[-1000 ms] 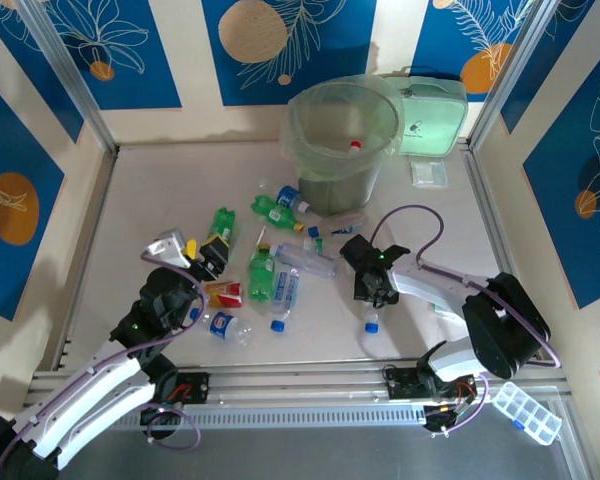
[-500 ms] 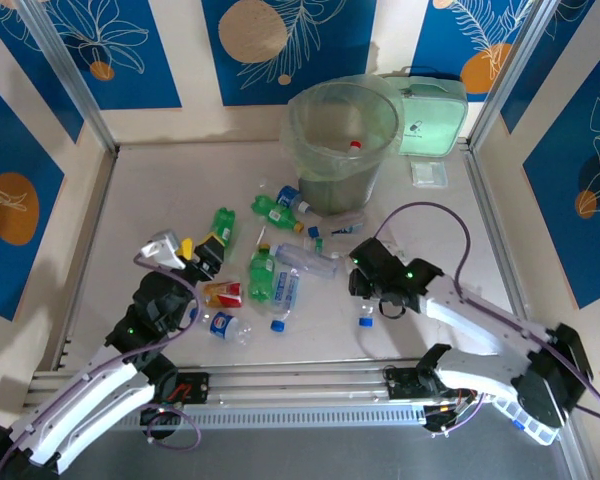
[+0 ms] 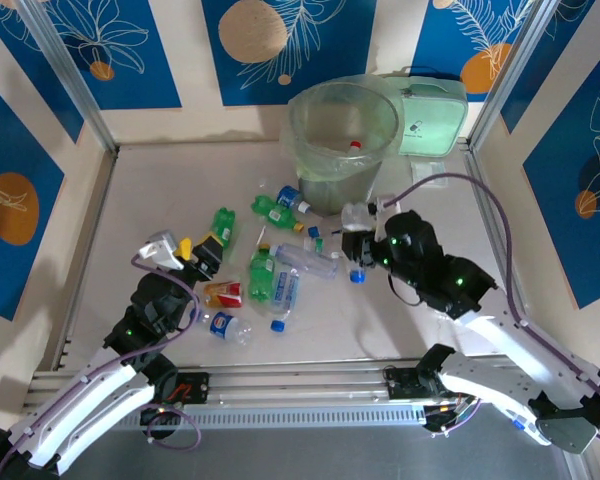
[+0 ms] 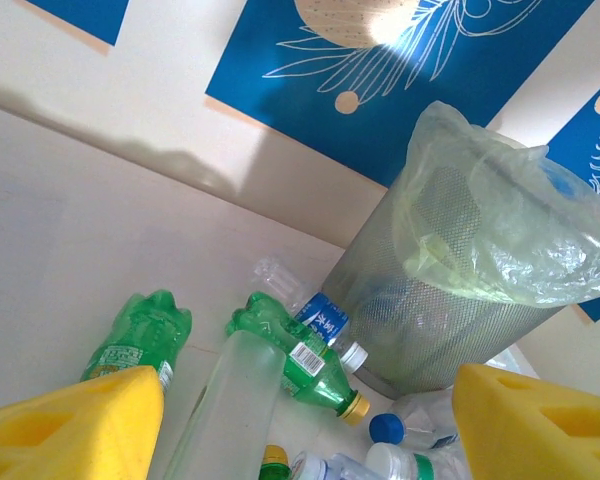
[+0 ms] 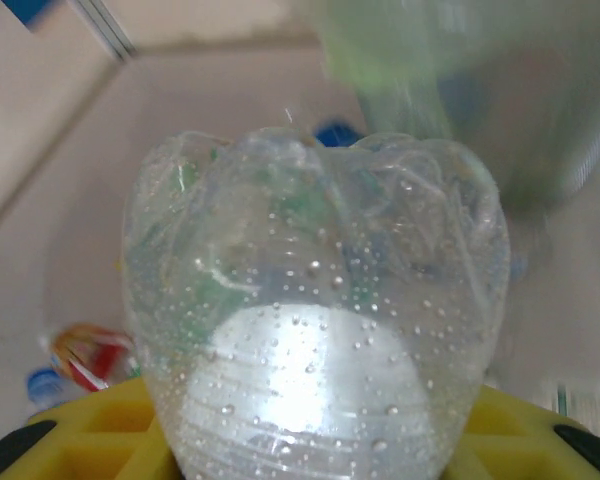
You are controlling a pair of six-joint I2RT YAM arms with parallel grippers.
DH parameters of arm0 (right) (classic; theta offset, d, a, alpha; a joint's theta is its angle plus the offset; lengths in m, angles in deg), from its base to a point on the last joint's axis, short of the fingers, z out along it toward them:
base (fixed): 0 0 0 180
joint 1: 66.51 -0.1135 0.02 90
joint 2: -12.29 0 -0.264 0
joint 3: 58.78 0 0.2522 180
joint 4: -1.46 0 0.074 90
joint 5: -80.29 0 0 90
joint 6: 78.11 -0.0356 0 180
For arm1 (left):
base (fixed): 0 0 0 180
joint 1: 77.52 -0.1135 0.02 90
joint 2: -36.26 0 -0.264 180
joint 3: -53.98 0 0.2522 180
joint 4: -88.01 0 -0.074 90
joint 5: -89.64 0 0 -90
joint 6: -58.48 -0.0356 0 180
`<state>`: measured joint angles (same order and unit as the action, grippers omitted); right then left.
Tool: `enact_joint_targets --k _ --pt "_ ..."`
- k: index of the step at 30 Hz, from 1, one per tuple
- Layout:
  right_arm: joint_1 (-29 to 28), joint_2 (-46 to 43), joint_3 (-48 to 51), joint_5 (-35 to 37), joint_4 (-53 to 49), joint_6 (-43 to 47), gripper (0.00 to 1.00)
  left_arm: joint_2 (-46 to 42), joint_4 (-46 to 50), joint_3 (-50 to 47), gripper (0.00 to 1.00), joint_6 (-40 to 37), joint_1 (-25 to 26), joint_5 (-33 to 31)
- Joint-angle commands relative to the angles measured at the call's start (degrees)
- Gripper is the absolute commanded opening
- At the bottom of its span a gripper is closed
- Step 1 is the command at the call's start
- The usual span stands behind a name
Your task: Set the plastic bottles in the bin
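Note:
My right gripper (image 3: 364, 243) is shut on a clear plastic bottle (image 3: 356, 218) with a blue cap, held above the table just in front of the bin (image 3: 340, 185). In the right wrist view the bottle's wet base (image 5: 315, 300) stands between the yellow fingers (image 5: 90, 430). The bin is a grey-green mesh bucket (image 4: 450, 310) with a pale green liner. Several green and clear bottles lie in front of it, among them a green one (image 3: 261, 275) and one with a yellow cap (image 4: 315, 365). My left gripper (image 3: 202, 250) hovers open at the pile's left edge, holding nothing (image 4: 310, 430).
A flat mint-green case (image 3: 430, 120) leans on the back wall right of the bin, with a small packet (image 3: 429, 172) below it. A clear compartment box (image 3: 525, 410) sits at the near right. Metal frame rails border the table.
The right arm has lifted the clear bottle off the table and carried it back towards the bin. The left arm has barely moved.

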<state>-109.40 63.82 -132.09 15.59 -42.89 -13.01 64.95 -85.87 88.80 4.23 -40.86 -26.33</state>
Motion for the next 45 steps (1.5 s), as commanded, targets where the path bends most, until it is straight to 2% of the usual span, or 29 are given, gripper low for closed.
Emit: enact_joint_targets --k 1,6,8,11,16,22,25,35,39,42,45 --pt "2.0 3.3 -7.6 1.3 5.4 6.9 0.45 0.1 -0.2 -0.2 0.76 0.6 0.4 0.5" --pt "12.4 12.2 -19.8 -6.2 8.4 7.9 0.42 0.1 -0.4 -0.2 0.76 0.6 0.4 0.9" --pt "17.2 18.7 -27.2 -9.3 6.8 7.2 0.41 0.3 -0.5 -0.1 0.76 0.6 0.4 0.9" --pt "21.4 29.4 -38.7 -9.7 3.9 9.0 0.40 0.6 -0.6 -0.1 0.76 0.5 0.4 0.8" --pt "25.3 46.0 -56.9 -9.2 -3.2 9.8 0.38 1.1 -0.6 -0.1 0.76 0.1 0.3 0.4" --pt "25.4 61.8 -73.1 -4.6 -11.9 13.4 0.36 -0.8 0.3 -0.3 0.76 0.1 0.3 -0.7" --pt "25.1 67.0 -77.5 -2.3 -15.8 14.3 0.34 -1.6 0.4 -0.5 0.76 0.3 0.3 -0.8" --pt "24.3 74.8 -77.6 -2.5 -18.5 15.2 0.35 -0.6 0.2 -0.4 0.76 0.4 0.3 -0.6" --pt "23.7 78.9 -80.7 -2.4 -21.6 15.8 0.37 -0.7 0.3 -0.5 0.75 0.3 0.3 -0.9" --pt "23.6 81.6 -82.9 -2.5 -24.1 16.0 0.40 -0.6 0.2 -0.5 0.76 0.3 0.3 -1.1" --pt "23.6 82.8 -83.4 -3.1 -25.0 16.1 0.52 -0.6 0.2 -0.5 0.76 0.2 0.3 -1.0"
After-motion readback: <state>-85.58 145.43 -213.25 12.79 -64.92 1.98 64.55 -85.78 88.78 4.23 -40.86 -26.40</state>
